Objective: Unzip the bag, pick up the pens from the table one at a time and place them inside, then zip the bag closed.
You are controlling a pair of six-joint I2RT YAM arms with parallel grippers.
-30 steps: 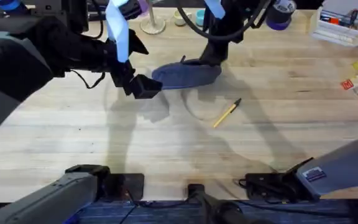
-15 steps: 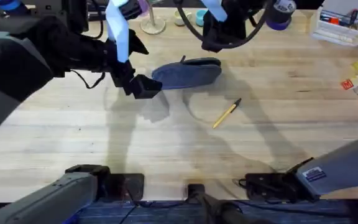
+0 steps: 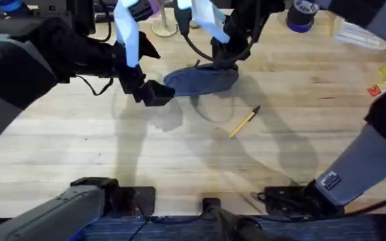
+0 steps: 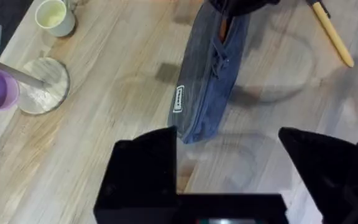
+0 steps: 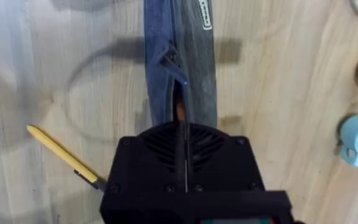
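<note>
While your left gripper [image 4: 229, 168] hovers spread at bag [image 3: 201, 80] left end (ready to brace), right gripper [image 3: 225, 59], fingers pressed together, pokes into open zip; yellow pen [image 3: 244, 122] waits on table [image 3: 179, 154].

- The right gripper [image 3: 221, 61] sits over the far end of the bag [image 3: 202, 80], hiding that end and its own fingers.
- In the right wrist view, the black gripper body covers the near part of the bag [image 5: 180, 68]; a bit of orange shows in the open slit, too small to identify.
- The yellow pen [image 4: 332, 32] is cut off by the left wrist picture's edge.
</note>
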